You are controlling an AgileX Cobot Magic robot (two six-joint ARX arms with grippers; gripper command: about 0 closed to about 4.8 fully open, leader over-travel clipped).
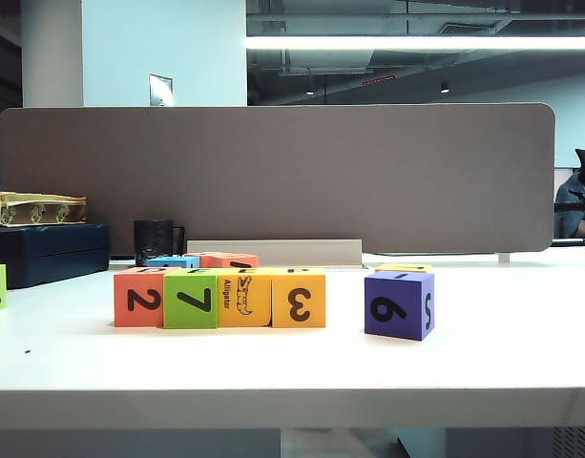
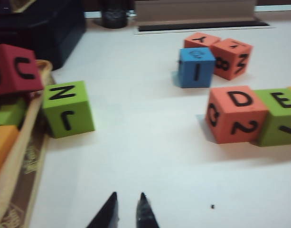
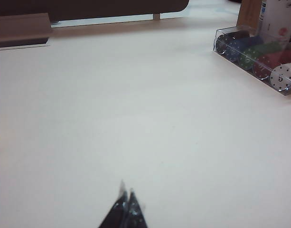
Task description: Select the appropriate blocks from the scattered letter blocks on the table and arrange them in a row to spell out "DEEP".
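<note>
Exterior view shows four blocks touching in a row on the white table [image 1: 483,367]: orange "2" block [image 1: 138,298], green "7" block [image 1: 190,300], alligator block [image 1: 243,298], "3" block [image 1: 299,299]; the purple block [image 1: 399,304] sits apart. The left gripper [image 2: 128,209], slightly parted and empty, and the right gripper [image 3: 126,202], pressed together, hover over bare tabletop. Best now to stay clear, I think. A grey partition [image 1: 273,172] backs the desk.

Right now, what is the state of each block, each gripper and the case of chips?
Row of four blocks: side by side, touching.
Red D block: left end of row, D on top.
Green E block: next to it, touching.
Purple block: apart, right of row.
Left gripper: slightly open, empty, above bare table.
Right gripper: shut, empty.
Chip case: lying flat, full.
</note>
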